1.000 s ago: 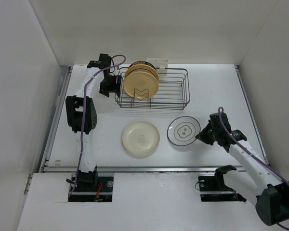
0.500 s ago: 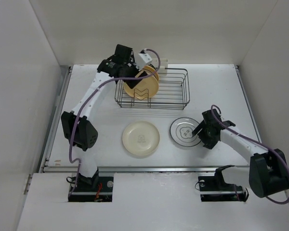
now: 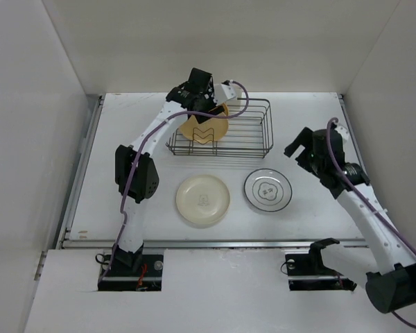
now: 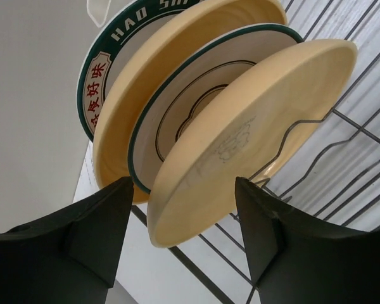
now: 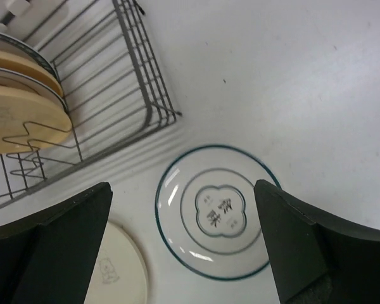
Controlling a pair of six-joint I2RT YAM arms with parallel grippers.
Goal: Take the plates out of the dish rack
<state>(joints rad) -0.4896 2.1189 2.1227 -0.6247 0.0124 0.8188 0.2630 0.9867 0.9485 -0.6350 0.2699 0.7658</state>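
Two sets of jaws, both parted. The left gripper [image 4: 182,190] is partly open, its fingers on either side of the near edge of the front yellow plate [image 4: 240,133]. A gap shows on each side, so it grips nothing yet. The right gripper [image 5: 182,187] is spread wide and holds nothing. It hangs behind and to the right of the dark-rimmed white plate [image 5: 218,212], which lies flat on the table [image 3: 319,125] beside the cream plate [image 3: 202,200].

Four plates stand on edge at the left end of the dish rack [image 3: 249,132]. Behind the front one are a green-rimmed white plate [image 4: 196,95], a second yellow plate [image 4: 133,107] and a lettered dark-rimmed plate [image 4: 98,69].

The step in hand looks like taking the third plate. Next, the left jaws should close squarely on the front rim, then lift it straight up clear of the zigzag divider.
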